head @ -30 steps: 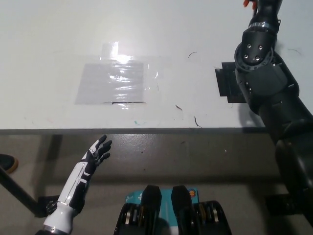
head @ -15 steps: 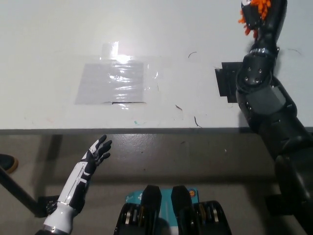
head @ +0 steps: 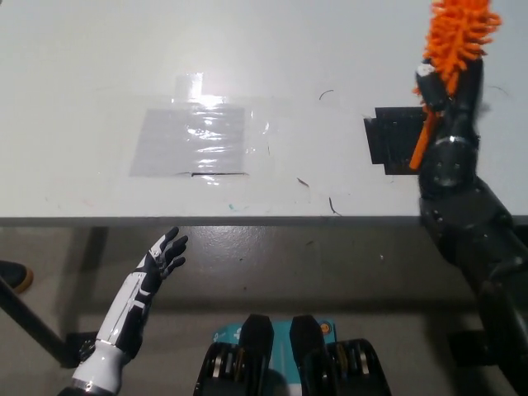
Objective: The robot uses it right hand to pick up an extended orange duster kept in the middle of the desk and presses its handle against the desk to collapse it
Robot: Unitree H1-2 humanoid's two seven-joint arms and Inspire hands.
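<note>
Resting low at the picture's lower left, below the bench edge and over the floor: left robot hand (head: 162, 254), white with dark fingers, spread apart and empty, wrist and forearm running down toward the bottom edge.

Lying flat on the white bench (head: 82, 66) left of centre: clear plastic sheet (head: 191, 139), taped down, glare across its upper part, 1 strip of clear tape (head: 190, 83) sticking up above its top edge. Scattered to the right of that sheet: a few thin dark marks on the bench surface.

Sitting further right on the bench, near its front edge: black flat patch (head: 393, 139), partly covered by the black arm.

Rising at far right: right robot hand (head: 445, 89), black, raised above the bench over that patch, closed around the orange duster (head: 459, 35). Pointing up toward the top edge of the picture: fluffy orange head of the duster, clear of the bench. Slanting down and left from the grip: orange handle (head: 423, 136), crossing in front of the black patch; cannot tell whether its lower end touches the bench.
</note>
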